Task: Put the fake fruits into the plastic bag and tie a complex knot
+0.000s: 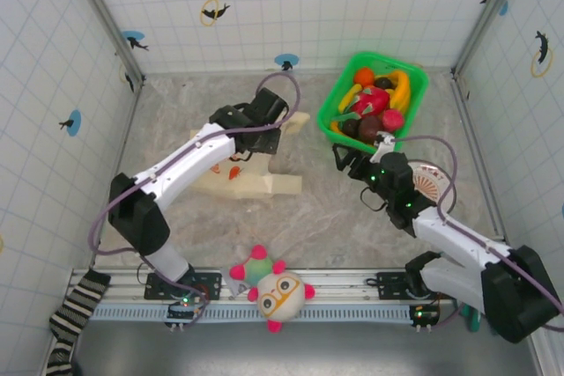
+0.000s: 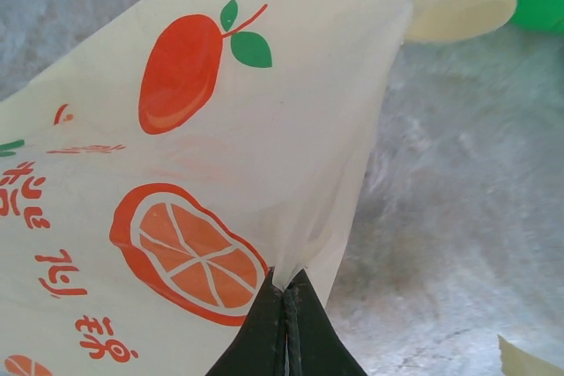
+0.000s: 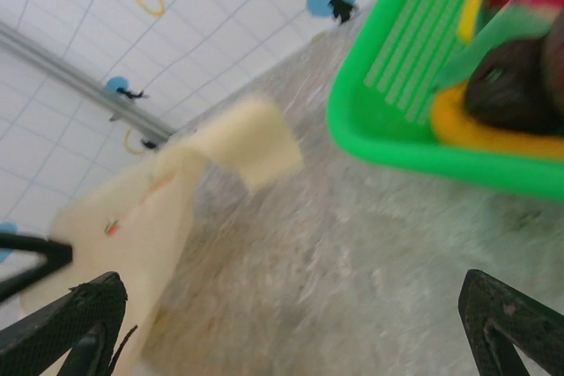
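Note:
The cream plastic bag (image 1: 251,178) with orange and red fruit prints lies left of centre on the table. My left gripper (image 2: 286,292) is shut on a pinch of the plastic bag's film (image 2: 264,129) beside an orange-slice print. One handle strip (image 2: 458,6) curls away toward the green basket. The fake fruits (image 1: 374,99), red, maroon, orange and yellow, sit piled in that basket (image 1: 414,85) at the back right. My right gripper (image 1: 359,151) hovers just in front of the basket's near edge, open, with nothing between its fingers (image 3: 79,323). No knot shows in the bag's handles.
A round plush toy with pink spikes and glasses (image 1: 275,292) lies at the near edge between the arm bases. A striped sock (image 1: 75,314) hangs at the near left. Tiled walls close in three sides. Bare table (image 1: 326,217) lies between the bag and the right arm.

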### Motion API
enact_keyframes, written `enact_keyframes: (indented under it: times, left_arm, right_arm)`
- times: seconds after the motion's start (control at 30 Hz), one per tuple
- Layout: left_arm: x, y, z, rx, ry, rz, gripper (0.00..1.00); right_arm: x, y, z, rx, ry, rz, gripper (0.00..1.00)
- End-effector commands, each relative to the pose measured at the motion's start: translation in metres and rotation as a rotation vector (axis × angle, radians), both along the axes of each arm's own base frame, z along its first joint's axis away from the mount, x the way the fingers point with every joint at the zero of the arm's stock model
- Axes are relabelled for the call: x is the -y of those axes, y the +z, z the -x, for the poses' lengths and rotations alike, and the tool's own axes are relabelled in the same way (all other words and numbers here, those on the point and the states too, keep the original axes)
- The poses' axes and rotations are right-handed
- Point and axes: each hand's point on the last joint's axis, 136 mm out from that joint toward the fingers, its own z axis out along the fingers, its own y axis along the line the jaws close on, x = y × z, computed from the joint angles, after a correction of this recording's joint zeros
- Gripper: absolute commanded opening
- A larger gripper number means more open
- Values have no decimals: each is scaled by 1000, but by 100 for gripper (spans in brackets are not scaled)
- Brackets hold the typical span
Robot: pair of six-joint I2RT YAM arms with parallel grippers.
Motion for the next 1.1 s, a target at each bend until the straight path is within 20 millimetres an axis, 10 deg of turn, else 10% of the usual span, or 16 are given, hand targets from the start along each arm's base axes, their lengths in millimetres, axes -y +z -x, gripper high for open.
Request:
enact_keyframes:
  times: [0.0,0.5,1.07]
  left_arm:
    - [5,11,12,-41,-24,84,0]
    - [32,-1,20,-90,-99,242,0]
    - [27,-6,19,-86,-84,215,0]
  right_arm:
    - [-22,33,-1,103,7,-178,100]
    - [-126,17,-9,98,177,-391,95]
    - [-169,-11,-23,20,229,-478,81]
